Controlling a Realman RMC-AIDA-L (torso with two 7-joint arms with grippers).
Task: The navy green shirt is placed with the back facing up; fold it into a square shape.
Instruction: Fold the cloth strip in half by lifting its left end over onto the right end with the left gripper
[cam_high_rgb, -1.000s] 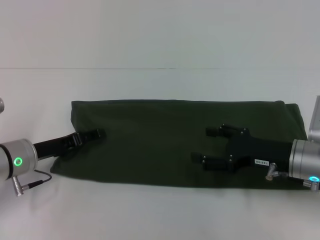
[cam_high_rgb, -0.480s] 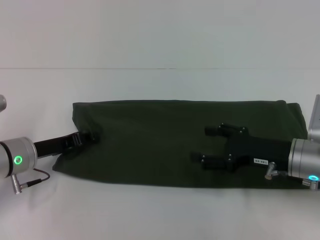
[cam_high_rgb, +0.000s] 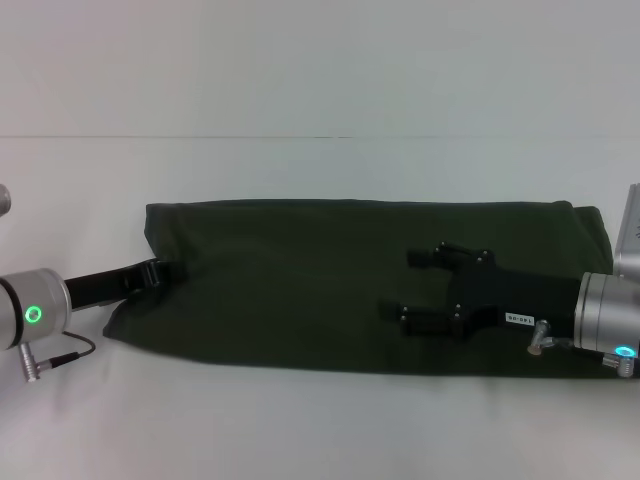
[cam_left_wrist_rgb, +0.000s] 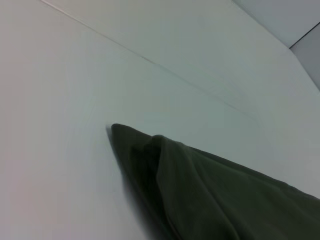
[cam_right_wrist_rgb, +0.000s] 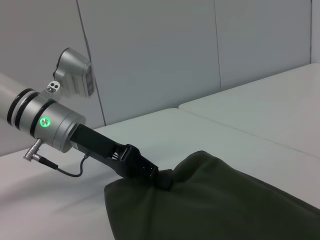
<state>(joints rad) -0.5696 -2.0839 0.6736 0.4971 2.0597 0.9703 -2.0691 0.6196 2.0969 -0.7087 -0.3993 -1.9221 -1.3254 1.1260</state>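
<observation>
Left hand (cam_high_rgb: 168, 268) tips buried in shirt (cam_high_rgb: 320, 270) edge, grip unreadable; right hand (cam_high_rgb: 415, 287) spread.

The navy green shirt (cam_high_rgb: 300, 280) is a plain dark olive green, without any pattern. The table (cam_high_rgb: 320, 420) under it is white. Both the left gripper (cam_high_rgb: 160, 272) and the right gripper (cam_high_rgb: 405, 285) are black, on silver wrists with small lights, green on the left and blue on the right.

From my remote station this reads as a robot lab: a bare white table (cam_high_rgb: 320, 420), plain grey wall panels (cam_right_wrist_rgb: 150, 55), nothing domestic or commercial in any view.
</observation>
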